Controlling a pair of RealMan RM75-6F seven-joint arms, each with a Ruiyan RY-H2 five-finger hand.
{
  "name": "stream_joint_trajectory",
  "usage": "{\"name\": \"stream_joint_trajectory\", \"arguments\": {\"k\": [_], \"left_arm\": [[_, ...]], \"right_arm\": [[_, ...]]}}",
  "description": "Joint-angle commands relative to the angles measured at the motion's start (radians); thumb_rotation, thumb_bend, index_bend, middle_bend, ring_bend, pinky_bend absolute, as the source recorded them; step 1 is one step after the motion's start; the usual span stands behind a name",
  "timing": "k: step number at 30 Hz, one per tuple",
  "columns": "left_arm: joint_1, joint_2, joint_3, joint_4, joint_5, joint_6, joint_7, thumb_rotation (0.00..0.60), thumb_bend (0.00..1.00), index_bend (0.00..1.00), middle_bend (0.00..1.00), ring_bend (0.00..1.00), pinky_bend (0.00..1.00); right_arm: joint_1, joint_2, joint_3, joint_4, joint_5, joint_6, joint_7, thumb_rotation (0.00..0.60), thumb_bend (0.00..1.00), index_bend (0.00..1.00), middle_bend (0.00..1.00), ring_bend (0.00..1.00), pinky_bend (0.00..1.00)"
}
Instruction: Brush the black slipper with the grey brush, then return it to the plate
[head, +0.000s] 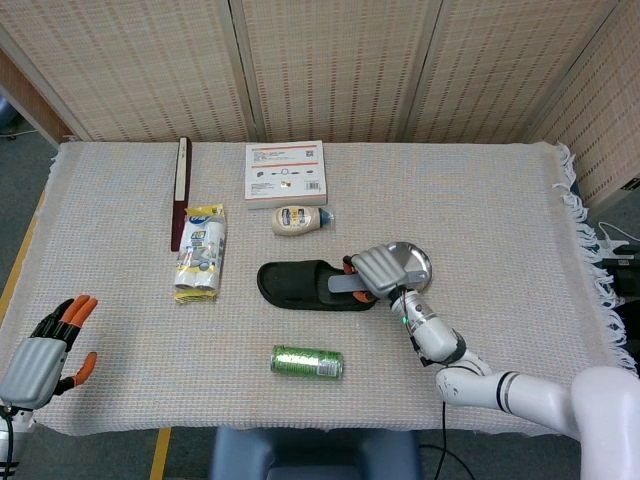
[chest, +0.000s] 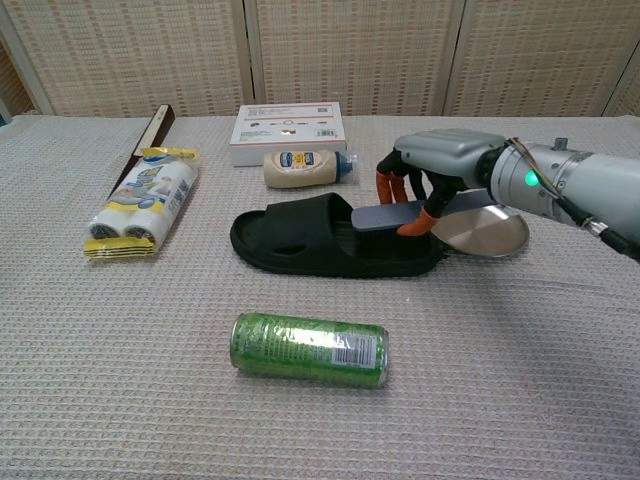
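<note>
The black slipper (head: 300, 284) (chest: 300, 244) lies flat mid-table, toe end to the left. My right hand (head: 373, 268) (chest: 440, 165) grips the grey brush (head: 345, 285) (chest: 388, 216) and holds it level over the slipper's heel end; whether the bristles touch the slipper I cannot tell. The round metal plate (head: 413, 259) (chest: 490, 233) sits bare just right of the slipper. My left hand (head: 45, 350) hangs at the table's front left corner, fingers spread, holding nothing; only the head view shows it.
A green can (head: 307, 361) (chest: 309, 350) lies in front of the slipper. A mayonnaise bottle (head: 299, 219) (chest: 305, 168) and a white box (head: 285, 172) (chest: 288, 131) lie behind it. A yellow-wrapped roll pack (head: 200, 251) (chest: 141, 202) and a dark wooden stick (head: 181, 190) lie at the left.
</note>
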Motion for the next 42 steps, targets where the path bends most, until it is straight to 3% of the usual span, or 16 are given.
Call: {"name": "stream_joint_trajectory", "arguments": {"k": [1, 9, 19, 26, 33, 42], "left_arm": [[0.001, 0.002, 0.001, 0.0, 0.002, 0.001, -0.004, 0.6, 0.46, 0.0, 0.0, 0.0, 0.17], [0.003, 0.006, 0.002, 0.001, 0.004, 0.005, -0.015, 0.6, 0.46, 0.0, 0.0, 0.0, 0.17], [0.001, 0.007, 0.002, 0.004, 0.002, 0.002, -0.021, 0.6, 0.46, 0.0, 0.0, 0.0, 0.17], [0.002, 0.007, 0.003, 0.003, 0.003, 0.002, -0.017, 0.6, 0.46, 0.0, 0.0, 0.0, 0.17], [0.0, 0.004, 0.001, 0.002, -0.002, -0.004, -0.009, 0.6, 0.46, 0.0, 0.0, 0.0, 0.17], [-0.006, 0.003, 0.0, 0.001, -0.001, -0.012, -0.01, 0.6, 0.46, 0.0, 0.0, 0.0, 0.17]], "right_arm": [[0.023, -0.04, -0.001, 0.025, 0.028, 0.003, -0.034, 0.6, 0.25, 0.88, 0.6, 0.51, 0.71], [0.054, -0.114, -0.003, 0.091, 0.068, 0.007, -0.072, 0.6, 0.25, 0.88, 0.6, 0.51, 0.71], [0.069, -0.172, 0.005, 0.129, 0.032, 0.039, -0.032, 0.6, 0.25, 0.88, 0.6, 0.51, 0.72], [0.065, -0.165, -0.008, 0.143, 0.032, 0.034, -0.043, 0.6, 0.25, 0.88, 0.6, 0.52, 0.72], [0.019, -0.086, -0.044, 0.113, 0.04, 0.046, -0.064, 0.6, 0.25, 0.88, 0.6, 0.52, 0.72], [0.035, -0.123, -0.029, 0.112, 0.04, 0.038, -0.052, 0.6, 0.25, 0.88, 0.6, 0.52, 0.72]]}}
